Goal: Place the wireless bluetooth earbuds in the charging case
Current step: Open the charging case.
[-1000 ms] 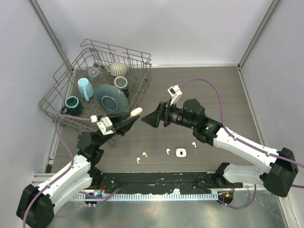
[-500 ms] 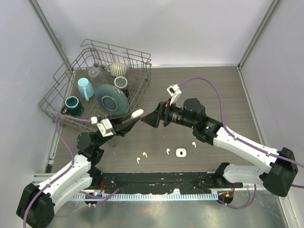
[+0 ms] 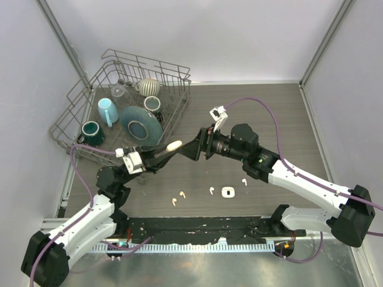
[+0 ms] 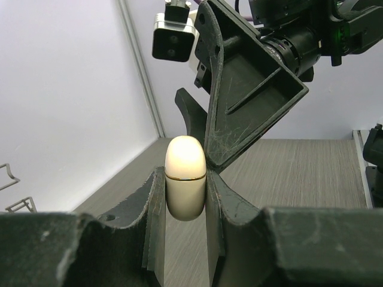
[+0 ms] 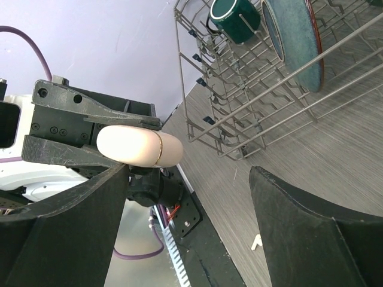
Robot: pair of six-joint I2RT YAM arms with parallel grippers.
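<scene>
My left gripper (image 3: 168, 148) is shut on the charging case (image 3: 174, 144), a closed cream capsule with a thin gold seam, held above the table; in the left wrist view the case (image 4: 185, 164) sits between my fingertips (image 4: 186, 197). My right gripper (image 3: 192, 148) is open and empty, its jaws facing the case tip at close range; the case (image 5: 139, 146) shows beside its left finger (image 5: 72, 227). Several tiny white earbuds lie on the table near the front: two at the left (image 3: 178, 198), one in the middle (image 3: 211, 191), one at the right (image 3: 244, 181). One earbud (image 5: 256, 242) shows in the right wrist view.
A wire dish rack (image 3: 76, 112) at the back left holds mugs, a teal plate (image 3: 141, 124) and a striped bowl. A small white square piece (image 3: 227, 192) lies among the earbuds. The black base rail (image 3: 197, 227) runs along the near edge.
My left gripper has shifted slightly down and right with the case, bringing its tip closer to the open right gripper. The earbuds have not moved.
</scene>
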